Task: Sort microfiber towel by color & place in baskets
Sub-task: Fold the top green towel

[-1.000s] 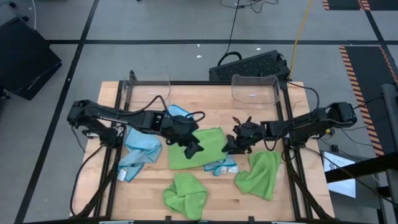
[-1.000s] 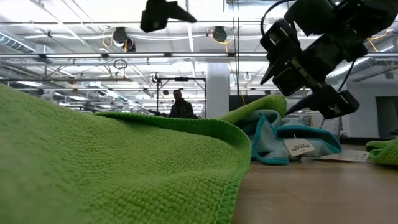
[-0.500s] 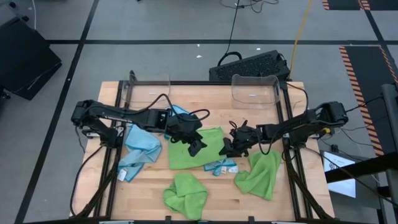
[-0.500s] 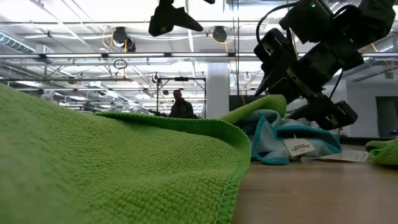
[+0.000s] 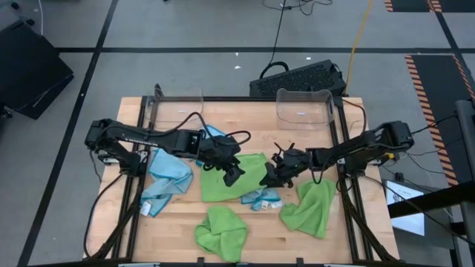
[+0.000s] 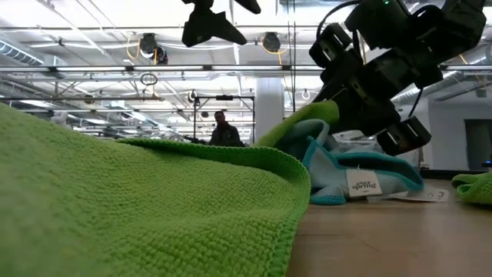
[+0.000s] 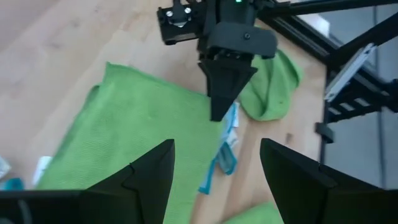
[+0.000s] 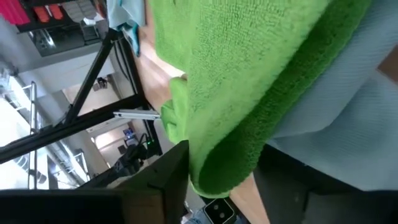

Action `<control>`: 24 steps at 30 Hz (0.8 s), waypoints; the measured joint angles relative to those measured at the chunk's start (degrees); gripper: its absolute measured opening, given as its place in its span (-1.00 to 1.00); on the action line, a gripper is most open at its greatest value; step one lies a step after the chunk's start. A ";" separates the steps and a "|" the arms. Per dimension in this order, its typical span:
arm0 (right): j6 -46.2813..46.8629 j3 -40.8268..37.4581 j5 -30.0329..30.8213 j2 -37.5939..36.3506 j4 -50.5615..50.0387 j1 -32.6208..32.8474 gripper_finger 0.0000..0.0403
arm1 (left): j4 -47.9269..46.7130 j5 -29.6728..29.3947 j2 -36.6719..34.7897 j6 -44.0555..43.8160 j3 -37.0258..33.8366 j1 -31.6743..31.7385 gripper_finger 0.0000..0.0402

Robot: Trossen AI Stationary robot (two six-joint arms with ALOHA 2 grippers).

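Observation:
A flat green towel (image 5: 234,184) lies spread at the table's middle, over a light blue towel with a white tag (image 5: 263,199). My right gripper (image 5: 268,179) is at the green towel's right edge and is closing on it. My left gripper (image 5: 231,173) hovers open above the same towel, its fingers apart in the left wrist view (image 7: 214,177). Two clear baskets (image 5: 178,105) (image 5: 304,105) stand at the far edge. They hold no towel that I can see. My right gripper is closing on the green towel's right edge (image 8: 217,168), a rolled-over fold, with its two fingers. The fingers slant down from the table's right side. The edge (image 6: 311,119) is raised off the table while the rest lies flat. Light blue cloth (image 8: 336,106) lies against one finger; whether it is caught, I cannot tell.
A light blue towel (image 5: 167,178) lies at the left. A crumpled green towel (image 5: 221,231) is near the front edge, and another green towel (image 5: 312,206) is at the right. A person (image 6: 224,129) stands far off in the room.
My right gripper has gone a little toward the table's left, to the green towel's right edge. That edge has risen off the table, and the light blue cloth under it has risen too. The rest of the towel has stayed flat.

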 joint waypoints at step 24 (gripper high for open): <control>3.41 0.01 -3.30 -1.40 -0.41 -0.56 -0.36 | -0.35 -1.68 0.00 1.97 -0.02 0.48 0.19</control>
